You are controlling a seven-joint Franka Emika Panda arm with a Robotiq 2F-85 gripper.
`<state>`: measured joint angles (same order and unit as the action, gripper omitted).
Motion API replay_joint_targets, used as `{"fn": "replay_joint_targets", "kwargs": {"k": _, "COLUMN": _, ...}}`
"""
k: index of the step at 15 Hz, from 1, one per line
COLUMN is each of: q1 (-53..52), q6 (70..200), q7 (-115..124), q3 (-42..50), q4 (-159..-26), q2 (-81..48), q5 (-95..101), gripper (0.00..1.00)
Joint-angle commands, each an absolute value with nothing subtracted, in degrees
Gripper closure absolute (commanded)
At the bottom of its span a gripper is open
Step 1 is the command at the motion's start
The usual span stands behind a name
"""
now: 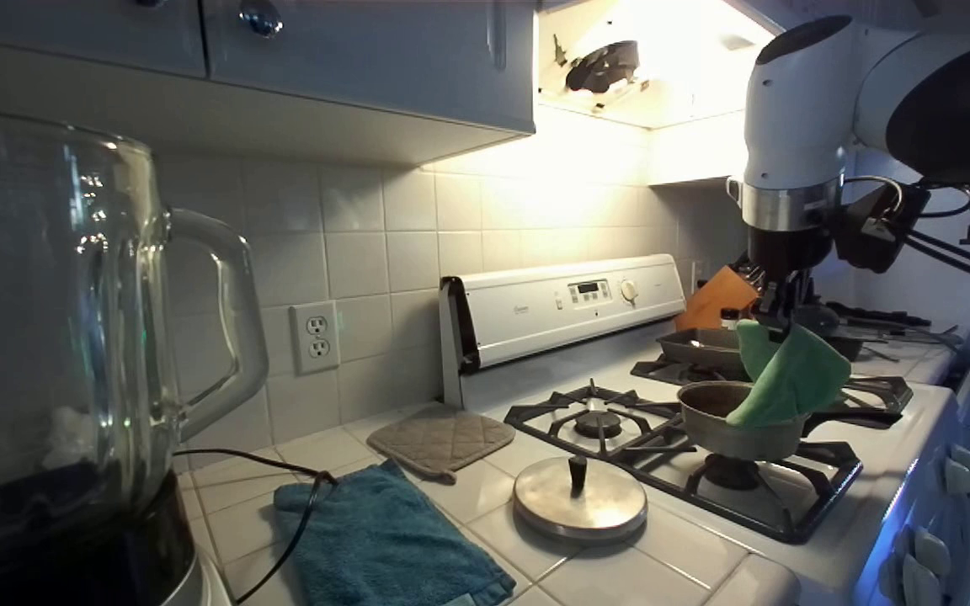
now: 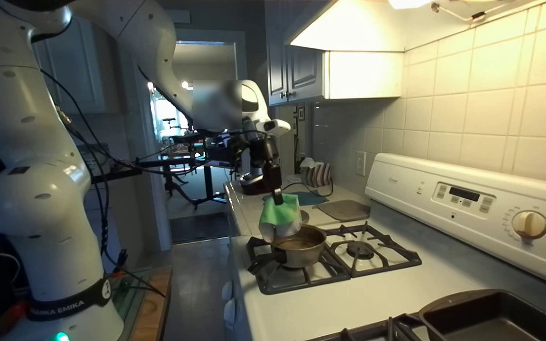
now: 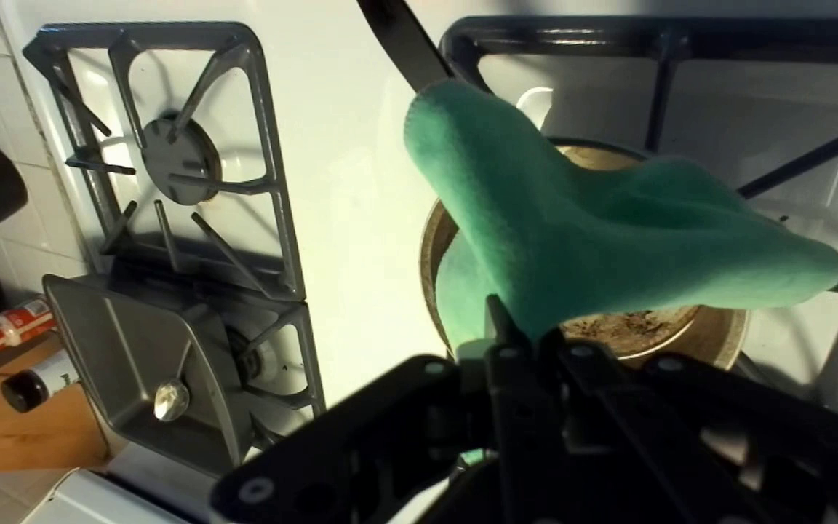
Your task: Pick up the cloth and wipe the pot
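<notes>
A green cloth hangs folded from my gripper and shows in both exterior views. In the wrist view the gripper is shut on the cloth, its fingertips partly covered by it. The small metal pot stands upright on a front burner and also shows in an exterior view. The gripper is above the pot's rim. The cloth's lower part overlaps the pot's opening; I cannot tell whether it touches. In the wrist view the cloth hides much of the pot, whose stained bottom shows partly.
The pot's black handle points to the stove's front. A metal lid, a blue towel and a grey potholder lie on the counter. A dark baking pan sits on the far grate. A blender stands on the counter.
</notes>
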<state>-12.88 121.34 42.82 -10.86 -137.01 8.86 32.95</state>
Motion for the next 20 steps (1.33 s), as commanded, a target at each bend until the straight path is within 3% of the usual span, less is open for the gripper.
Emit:
{"fn": "replay_joint_targets", "kwargs": {"k": 1, "q1": -10.3, "q6": 121.2, "q7": 44.2, "q3": -11.5, "q4": -138.4, "q2": 10.4, "q5": 32.4, "gripper": 0.99}}
{"fn": "replay_joint_targets", "kwargs": {"k": 13, "q1": -5.3, "q6": 123.8, "q7": 52.5, "q3": -9.6, "q4": -138.3, "q2": 8.8, "q5": 30.8, "gripper": 0.99}}
{"fn": "replay_joint_targets", "kwargs": {"k": 20, "q1": -3.6, "q6": 133.6, "q7": 58.3, "q3": -8.2, "q4": -138.2, "q2": 7.1, "q5": 29.1, "gripper": 0.99}}
